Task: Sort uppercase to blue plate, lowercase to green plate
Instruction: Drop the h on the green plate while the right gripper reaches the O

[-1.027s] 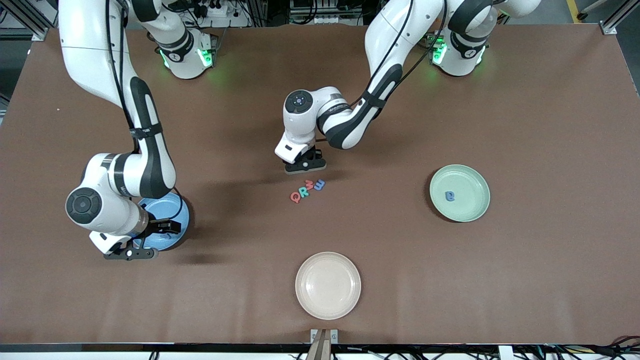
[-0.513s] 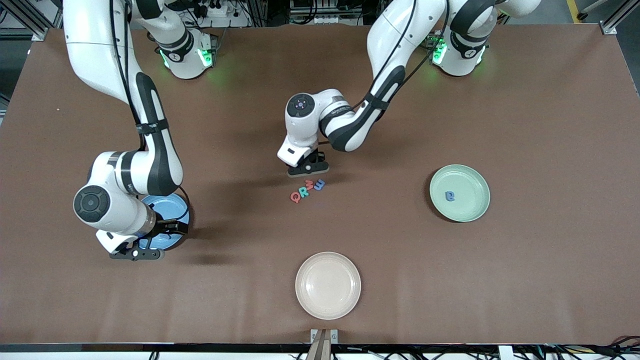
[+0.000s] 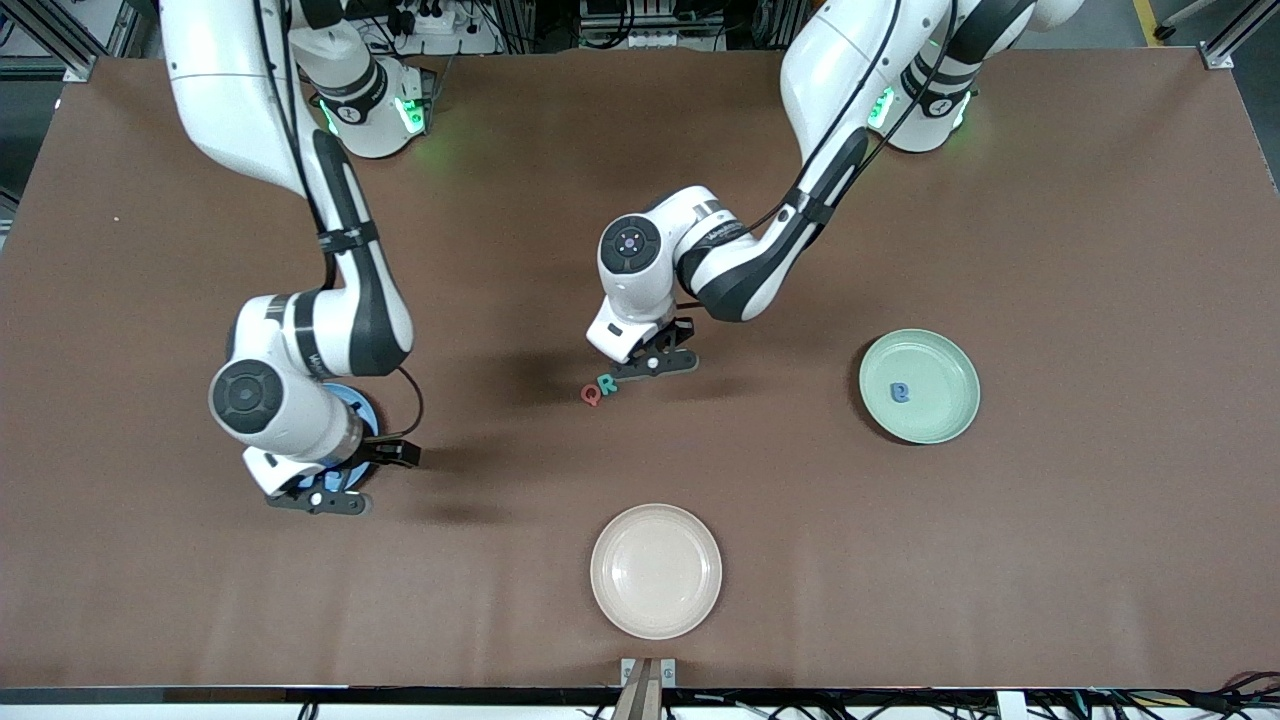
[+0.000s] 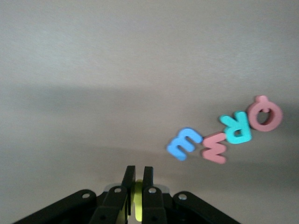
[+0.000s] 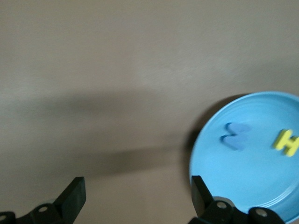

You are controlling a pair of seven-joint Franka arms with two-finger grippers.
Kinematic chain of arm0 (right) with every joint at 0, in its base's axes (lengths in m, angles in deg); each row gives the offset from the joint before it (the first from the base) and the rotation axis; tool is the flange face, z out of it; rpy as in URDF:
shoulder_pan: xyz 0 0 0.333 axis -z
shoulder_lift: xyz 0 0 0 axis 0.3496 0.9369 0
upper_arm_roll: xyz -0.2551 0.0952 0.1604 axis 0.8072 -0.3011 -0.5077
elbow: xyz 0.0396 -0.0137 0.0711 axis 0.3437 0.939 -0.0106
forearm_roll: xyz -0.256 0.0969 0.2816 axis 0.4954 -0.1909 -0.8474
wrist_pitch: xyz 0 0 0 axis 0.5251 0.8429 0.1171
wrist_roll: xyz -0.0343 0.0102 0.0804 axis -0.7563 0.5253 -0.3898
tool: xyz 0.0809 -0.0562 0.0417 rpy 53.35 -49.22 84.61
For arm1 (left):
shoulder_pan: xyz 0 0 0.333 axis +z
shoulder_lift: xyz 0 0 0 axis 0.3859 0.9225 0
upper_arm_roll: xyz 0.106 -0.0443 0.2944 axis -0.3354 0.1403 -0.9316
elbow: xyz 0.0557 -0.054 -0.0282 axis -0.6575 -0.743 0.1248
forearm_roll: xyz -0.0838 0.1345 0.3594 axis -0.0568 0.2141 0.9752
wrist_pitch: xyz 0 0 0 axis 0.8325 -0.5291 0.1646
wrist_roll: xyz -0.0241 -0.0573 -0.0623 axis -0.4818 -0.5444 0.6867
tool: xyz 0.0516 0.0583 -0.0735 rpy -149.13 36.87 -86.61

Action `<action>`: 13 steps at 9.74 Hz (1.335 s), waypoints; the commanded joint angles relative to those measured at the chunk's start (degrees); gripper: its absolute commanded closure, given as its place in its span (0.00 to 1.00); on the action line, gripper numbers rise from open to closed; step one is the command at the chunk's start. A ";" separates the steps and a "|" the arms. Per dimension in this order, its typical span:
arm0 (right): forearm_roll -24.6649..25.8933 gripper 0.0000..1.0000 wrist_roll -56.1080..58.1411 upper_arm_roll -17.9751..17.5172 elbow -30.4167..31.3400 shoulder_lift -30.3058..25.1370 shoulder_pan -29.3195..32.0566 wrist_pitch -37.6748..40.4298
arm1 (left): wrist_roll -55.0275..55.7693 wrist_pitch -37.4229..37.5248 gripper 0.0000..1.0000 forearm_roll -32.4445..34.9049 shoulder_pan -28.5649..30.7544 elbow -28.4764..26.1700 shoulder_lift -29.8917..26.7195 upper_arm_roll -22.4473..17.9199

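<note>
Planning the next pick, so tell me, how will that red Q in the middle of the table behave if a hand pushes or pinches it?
The red Q looks like thin flat foam, so probably very light and slightly squashy. Lying flat, it should slide rather than roll or tip. It touches the teal R, so a push would likely shove that too.
</note>
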 commanded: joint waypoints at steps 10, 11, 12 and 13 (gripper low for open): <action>-0.38 0.00 -54.26 -8.88 -4.54 8.63 -13.25 -5.85 | -53.07 -14.61 1.00 0.61 32.74 -33.41 -19.90 0.19; -0.38 0.00 -56.37 -8.88 -4.54 9.24 -13.87 -6.64 | -54.50 -16.36 1.00 2.79 34.77 -35.08 -20.26 0.19; -0.55 0.00 -56.66 -8.88 -4.45 9.68 -14.40 -8.47 | -54.43 -21.59 1.00 6.20 36.01 -38.84 -20.78 0.19; -0.73 0.00 -58.57 -8.88 -4.10 9.78 -14.49 -9.28 | -54.86 -26.17 1.00 7.98 38.46 -41.40 -20.53 0.27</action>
